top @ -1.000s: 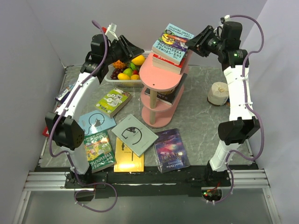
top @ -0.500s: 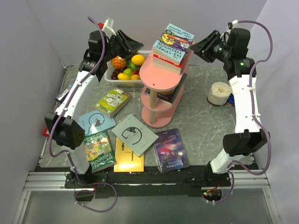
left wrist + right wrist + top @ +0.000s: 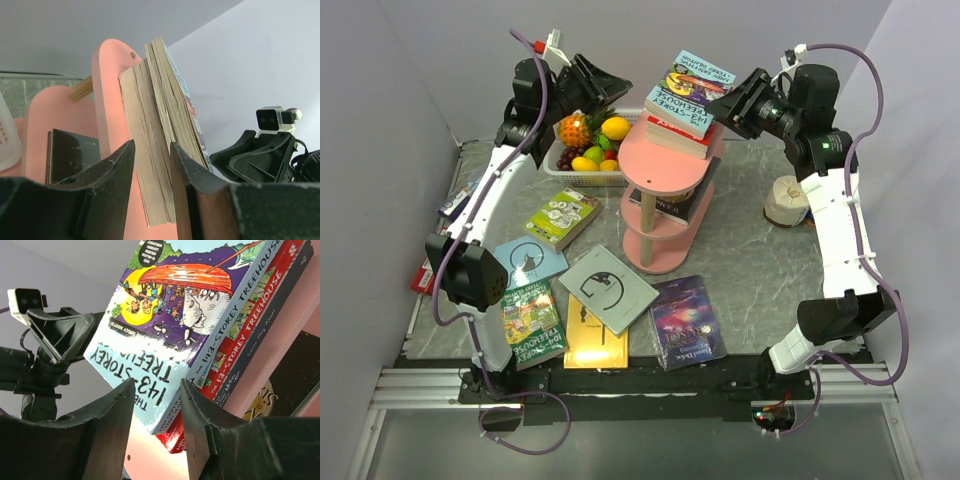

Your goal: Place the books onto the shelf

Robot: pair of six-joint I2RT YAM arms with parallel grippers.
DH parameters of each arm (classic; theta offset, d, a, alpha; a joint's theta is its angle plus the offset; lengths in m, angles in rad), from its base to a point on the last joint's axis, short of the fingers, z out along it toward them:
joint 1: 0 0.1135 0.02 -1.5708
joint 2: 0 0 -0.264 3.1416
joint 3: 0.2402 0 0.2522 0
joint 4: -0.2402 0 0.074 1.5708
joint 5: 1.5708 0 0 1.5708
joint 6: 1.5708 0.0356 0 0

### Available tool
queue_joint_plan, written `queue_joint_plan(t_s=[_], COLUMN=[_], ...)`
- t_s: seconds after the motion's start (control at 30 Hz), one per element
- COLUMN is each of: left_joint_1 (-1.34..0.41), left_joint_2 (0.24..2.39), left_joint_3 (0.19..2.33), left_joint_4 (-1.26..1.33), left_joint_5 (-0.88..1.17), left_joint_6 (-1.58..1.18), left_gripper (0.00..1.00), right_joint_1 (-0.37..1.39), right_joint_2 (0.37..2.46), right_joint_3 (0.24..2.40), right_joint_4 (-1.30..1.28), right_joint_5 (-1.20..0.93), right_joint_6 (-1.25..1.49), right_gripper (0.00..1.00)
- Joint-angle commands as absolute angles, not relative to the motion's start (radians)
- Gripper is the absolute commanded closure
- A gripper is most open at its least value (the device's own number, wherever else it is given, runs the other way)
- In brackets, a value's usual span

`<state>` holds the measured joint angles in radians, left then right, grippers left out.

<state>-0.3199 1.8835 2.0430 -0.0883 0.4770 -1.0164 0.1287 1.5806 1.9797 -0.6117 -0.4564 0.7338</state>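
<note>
One grey marbled desk (image 3: 750, 255) carries everything, spreading out below both of your hands. The pink shelf (image 3: 665, 170) stands between them. A stack of books (image 3: 692, 90) lies flat on its top tier, the light-blue Treehouse cover uppermost over a red one. A dark book (image 3: 672, 206) sits on the middle tier, lower than either hand. Six more lie flat on the desk, well below your hands and nearer the arm bases: a green book (image 3: 561, 216), a light-blue book (image 3: 525, 262), a grey book (image 3: 608, 288), a green Treehouse book (image 3: 533, 322), a yellow book (image 3: 595, 345) partly covered by the grey one, and a purple galaxy book (image 3: 686, 320). The white fruit basket (image 3: 582, 152) sits under your left hand (image 3: 615, 93), which hangs to the left of the stack and apart from it, fingers parted and holding nothing. Your right hand (image 3: 722, 103) is close by the stack's right edge, fingers likewise spread with nothing between them. Whether it touches the books cannot be told.
</note>
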Motion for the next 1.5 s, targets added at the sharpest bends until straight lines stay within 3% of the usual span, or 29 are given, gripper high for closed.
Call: queue_joint_plan(t_s=[0.0,0.67,1.0,1.47], left_joint_1=[-0.339,-0.365,-0.365,-0.371], left_joint_2=[1.881,1.781,1.786,1.776], left_joint_3=[2.072,1.901,1.925,1.888], left_joint_4=[-0.04,-0.008,0.021,0.097], left_joint_5=[0.529,0.54,0.531,0.58], left_joint_6=[-1.034,-0.994,-1.02,-1.049], left_gripper=[0.6,0.68,0.56,0.59], right_joint_1=[0.14,0.141,0.143,0.143], right_joint_2=[1.554,1.448,1.45,1.453], right_joint_3=[1.987,1.85,1.832,1.847], right_joint_4=[-0.574,-0.537,-0.54,-0.545], right_joint_5=[-0.448,-0.416,-0.419,-0.428], right_joint_6=[0.716,0.712,0.712,0.707], right_gripper=[0.51,0.52,0.52,0.52])
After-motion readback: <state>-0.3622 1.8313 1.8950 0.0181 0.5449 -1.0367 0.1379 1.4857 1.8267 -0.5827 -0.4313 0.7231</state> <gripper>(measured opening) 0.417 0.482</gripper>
